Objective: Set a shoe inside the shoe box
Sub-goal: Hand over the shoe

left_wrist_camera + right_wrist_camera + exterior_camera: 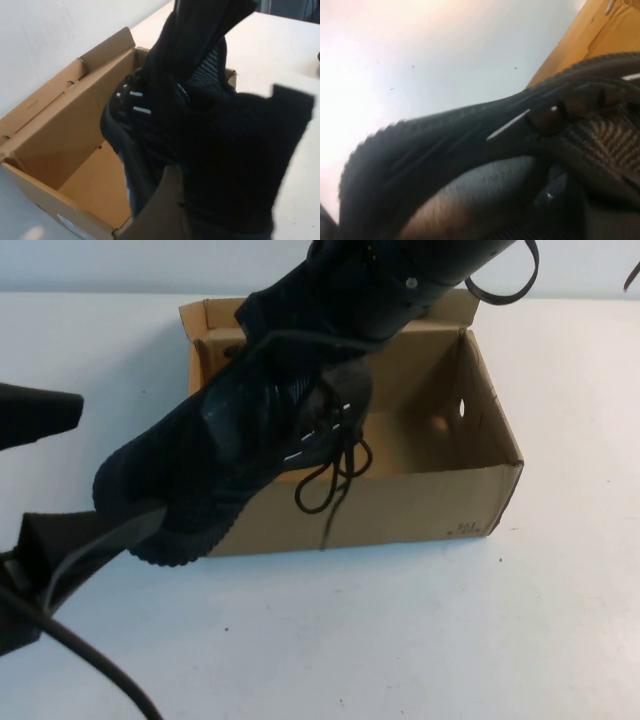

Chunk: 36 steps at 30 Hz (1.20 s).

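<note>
The black knit shoe hangs tilted over the front left corner of the open brown shoe box. Its heel points out past the box's front wall and its laces dangle. My left gripper comes from the lower left and is open at the shoe's heel. My right gripper reaches down from the top and is shut on the shoe's upper. The left wrist view shows the shoe above the box's inside. The right wrist view is filled by the shoe's ribbed sole edge, with a cardboard wall behind.
The white table lies around the box. The box's lid flap stands open at the far left side. A black cable runs off my left arm at the lower left.
</note>
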### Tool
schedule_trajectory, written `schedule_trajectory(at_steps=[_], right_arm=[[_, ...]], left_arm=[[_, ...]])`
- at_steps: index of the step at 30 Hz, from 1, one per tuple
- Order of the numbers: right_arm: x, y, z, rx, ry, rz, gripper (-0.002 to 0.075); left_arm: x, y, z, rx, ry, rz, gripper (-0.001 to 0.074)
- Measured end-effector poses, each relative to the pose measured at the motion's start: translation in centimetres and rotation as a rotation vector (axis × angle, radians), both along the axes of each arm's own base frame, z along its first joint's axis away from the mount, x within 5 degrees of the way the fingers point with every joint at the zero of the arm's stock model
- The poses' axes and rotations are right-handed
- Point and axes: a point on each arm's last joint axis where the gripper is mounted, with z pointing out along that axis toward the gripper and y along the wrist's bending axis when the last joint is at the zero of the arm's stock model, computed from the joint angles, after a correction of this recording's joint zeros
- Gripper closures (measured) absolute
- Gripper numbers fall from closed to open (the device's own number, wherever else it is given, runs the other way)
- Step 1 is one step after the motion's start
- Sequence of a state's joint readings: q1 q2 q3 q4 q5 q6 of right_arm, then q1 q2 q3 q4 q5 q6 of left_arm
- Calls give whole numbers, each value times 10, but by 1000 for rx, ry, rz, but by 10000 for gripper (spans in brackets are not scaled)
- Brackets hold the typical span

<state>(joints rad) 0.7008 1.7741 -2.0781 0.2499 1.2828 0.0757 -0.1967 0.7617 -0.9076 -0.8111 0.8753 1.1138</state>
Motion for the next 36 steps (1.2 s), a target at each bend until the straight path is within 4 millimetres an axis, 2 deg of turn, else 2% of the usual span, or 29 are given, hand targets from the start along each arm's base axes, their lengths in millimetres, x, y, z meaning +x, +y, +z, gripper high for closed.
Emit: schedule_trajectory(at_steps=[14,23,31,36], right_arm=[[1,1,-2,3,13,-7,732],[13,19,-27,11,114,10,732],[18,22,-25,58,88,-8,732],[19,23,-24,74,83,-11,732]], left_arm=[[14,-6,-4,-16,28,-30,79],[16,-4,-6,41,-2,-37,71],[18,-3,-9,78,-2,-30,76],[27,-8,-16,104,35,-58,76]])
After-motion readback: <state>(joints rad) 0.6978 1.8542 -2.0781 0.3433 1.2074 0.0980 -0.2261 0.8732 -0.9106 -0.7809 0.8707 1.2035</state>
